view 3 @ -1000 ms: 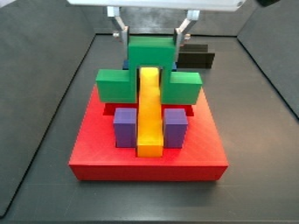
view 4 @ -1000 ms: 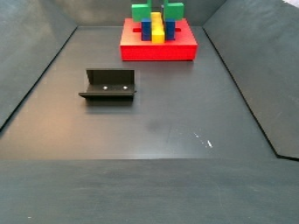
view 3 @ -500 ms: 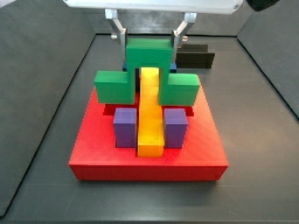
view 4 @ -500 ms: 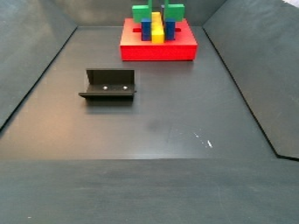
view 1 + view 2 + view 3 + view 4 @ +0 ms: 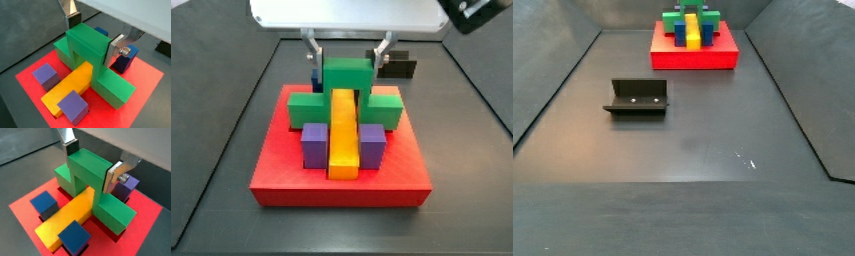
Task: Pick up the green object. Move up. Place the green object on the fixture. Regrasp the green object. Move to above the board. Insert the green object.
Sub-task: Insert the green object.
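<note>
gripper (image 5: 93, 34) was clamped on the green object's (image 5: 90, 50) raised middle, right above the board (image 5: 143, 80) | green obj straddled the yellow bar (image 5: 70, 85), wings crosswise to bar's long axis, low over board, prob near seated, can't tell fully | fixture (image 5: 637, 97) well apart, bare | next move prob straight down

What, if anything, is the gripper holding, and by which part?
The gripper, above the board, is shut on the green object, clamping the two sides of its raised middle.
</note>
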